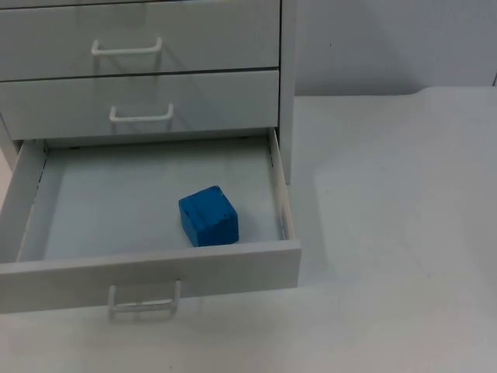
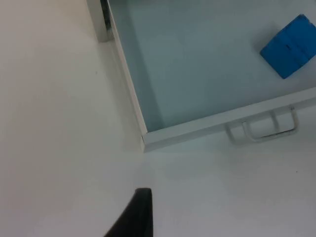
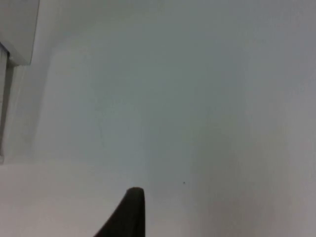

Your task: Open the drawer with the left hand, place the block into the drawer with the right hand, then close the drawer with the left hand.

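The cabinet's bottom drawer (image 1: 147, 268) is pulled out and open, its white handle (image 1: 144, 299) facing the table's front. A blue block (image 1: 208, 216) rests on the drawer floor near the front right, touching nothing else. In the left wrist view the block (image 2: 291, 47) lies inside the drawer (image 2: 207, 123), behind the handle (image 2: 269, 129). My left gripper (image 2: 136, 217) hangs over bare table just outside the drawer's front corner, holding nothing that I can see. My right gripper (image 3: 128, 212) is over bare white table beside the cabinet's side (image 3: 17, 29).
Two upper drawers (image 1: 140, 39) (image 1: 140, 101) of the white cabinet are closed, each with a white handle. White table (image 1: 388, 233) stretches to the right of the cabinet up to the grey wall (image 1: 388, 39).
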Controlling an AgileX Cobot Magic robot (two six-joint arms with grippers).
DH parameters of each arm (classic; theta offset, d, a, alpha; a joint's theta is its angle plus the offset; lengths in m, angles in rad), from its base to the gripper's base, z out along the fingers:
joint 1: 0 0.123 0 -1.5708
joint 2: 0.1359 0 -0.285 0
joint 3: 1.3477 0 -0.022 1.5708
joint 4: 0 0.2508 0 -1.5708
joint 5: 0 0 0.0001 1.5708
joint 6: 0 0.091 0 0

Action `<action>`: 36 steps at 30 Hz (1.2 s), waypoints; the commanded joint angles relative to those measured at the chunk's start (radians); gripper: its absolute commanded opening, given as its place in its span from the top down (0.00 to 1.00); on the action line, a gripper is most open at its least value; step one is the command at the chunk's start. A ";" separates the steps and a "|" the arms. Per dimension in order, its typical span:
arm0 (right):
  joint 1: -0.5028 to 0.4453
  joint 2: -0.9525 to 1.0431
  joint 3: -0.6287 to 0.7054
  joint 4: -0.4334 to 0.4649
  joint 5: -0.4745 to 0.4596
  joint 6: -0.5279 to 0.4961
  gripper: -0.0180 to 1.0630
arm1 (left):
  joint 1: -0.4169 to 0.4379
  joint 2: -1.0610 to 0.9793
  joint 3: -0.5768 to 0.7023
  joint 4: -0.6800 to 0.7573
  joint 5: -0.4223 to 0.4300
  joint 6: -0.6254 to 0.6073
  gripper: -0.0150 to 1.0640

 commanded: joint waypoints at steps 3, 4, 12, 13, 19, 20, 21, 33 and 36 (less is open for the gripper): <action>0.019 0.068 -0.001 -0.008 -0.002 -0.009 0.01 | 0.002 -0.006 0.004 -0.013 -0.015 0.003 0.01; 0.019 0.086 -0.001 -0.006 -0.002 -0.004 0.01 | 0.002 -0.006 0.004 -0.015 -0.015 0.003 0.01; 0.019 0.114 -0.001 0.005 -0.002 -0.004 0.01 | 0.002 -0.006 0.004 -0.046 0.011 -0.007 0.01; 0.019 0.114 -0.001 0.005 -0.002 -0.004 0.01 | 0.002 -0.006 0.004 -0.046 0.011 -0.007 0.01; 0.019 0.114 -0.001 0.005 -0.004 -0.004 0.01 | 0.002 0.013 0.004 -0.092 0.006 -0.006 0.11; 0.019 0.114 -0.001 0.005 -0.004 -0.004 0.01 | 0.002 0.029 0.004 -0.125 0.003 -0.001 0.20; 0.019 0.114 -0.001 0.005 -0.004 -0.004 0.01 | 0.002 0.029 0.004 -0.125 0.003 -0.001 0.20; 0.019 0.114 -0.001 0.005 -0.005 -0.004 0.01 | -0.004 0.379 -0.001 -0.613 -0.026 0.471 0.99; 0.019 0.114 -0.001 0.005 -0.008 -0.004 0.01 | -0.058 0.441 -0.024 -0.571 -0.043 0.460 0.99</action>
